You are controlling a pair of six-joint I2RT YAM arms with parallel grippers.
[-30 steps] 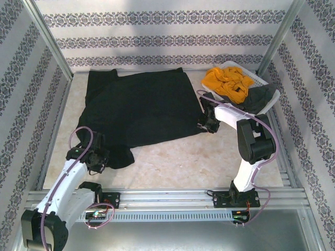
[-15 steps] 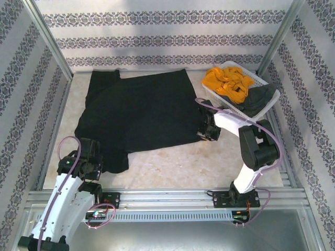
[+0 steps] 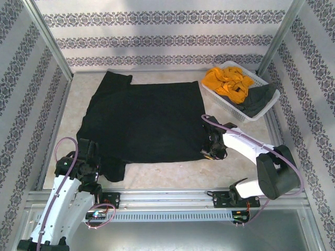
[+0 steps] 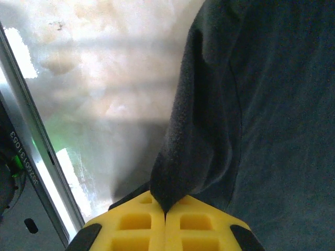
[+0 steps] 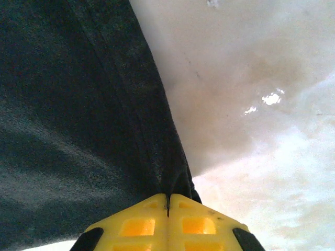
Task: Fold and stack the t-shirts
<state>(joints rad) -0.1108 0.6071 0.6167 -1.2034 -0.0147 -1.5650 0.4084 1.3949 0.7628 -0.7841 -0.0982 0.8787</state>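
Note:
A large black t-shirt (image 3: 144,120) lies spread over the middle of the table. My left gripper (image 3: 97,166) is shut on its near-left corner, a pinched fold of black cloth (image 4: 193,157) rising from between the yellow fingers (image 4: 131,225). My right gripper (image 3: 209,151) is shut on the shirt's near-right hem (image 5: 162,157), close to the table. A mustard-yellow t-shirt (image 3: 226,82) and a dark grey t-shirt (image 3: 259,99) lie bunched in the white basket (image 3: 222,102) at the back right.
Patterned walls and metal frame posts close in the table on three sides. A metal rail (image 3: 167,196) runs along the near edge by the arm bases. Bare tabletop (image 3: 167,170) shows in front of the black shirt.
Both grippers have pulled the black shirt toward the near edge and it now lies flatter and wider. The right gripper closed on the hem and moved nearer; the left arm drew back.

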